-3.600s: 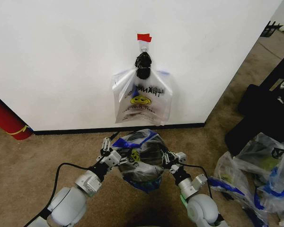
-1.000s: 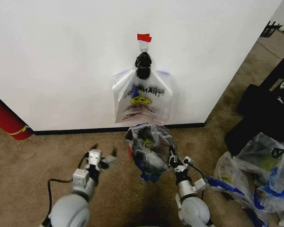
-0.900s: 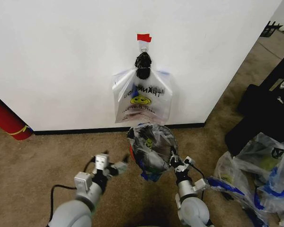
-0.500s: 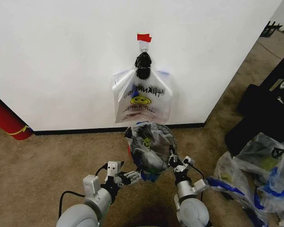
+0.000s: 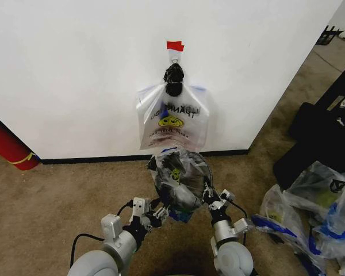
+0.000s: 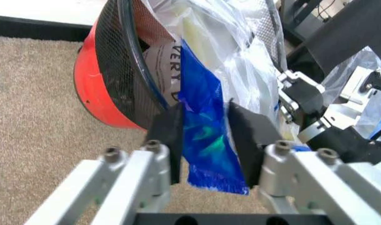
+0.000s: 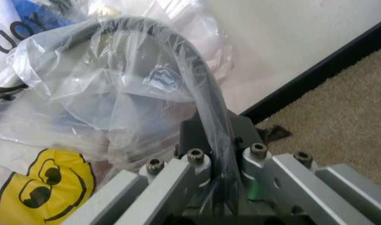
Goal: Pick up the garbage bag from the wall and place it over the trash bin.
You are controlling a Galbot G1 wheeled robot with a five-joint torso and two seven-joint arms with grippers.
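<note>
The garbage bag [image 5: 180, 179] is draped over the mouth of the trash bin [image 6: 100, 89], which stands on the carpet [image 5: 57, 195] just in front of the wall [image 5: 75, 69]. In the left wrist view a broad blue band of the bag hangs down outside the black rim, and it lies directly between the two jaws of the left gripper [image 6: 205, 140]. The jaws are close on both sides of this band, but I cannot tell if they press it. In the head view this gripper is at about 7 o'clock from the bin.

The right gripper [image 7: 215, 161] is at about 4 o'clock from the bin. Its jaws are closed on the black rim, with the thin clear plastic of the bag caught between them and the rim.

On the bag in the left wrist view I can read "VERY" in black; the other letters are hidden. A yellow smiley shows in the right wrist view.

A second bag [image 5: 172, 118] hangs on the wall at 12 o'clock from the bin, under a red tape strip [image 5: 175, 45]. Its print reads "THANK YOU", mirrored, above a yellow smiley.
</note>
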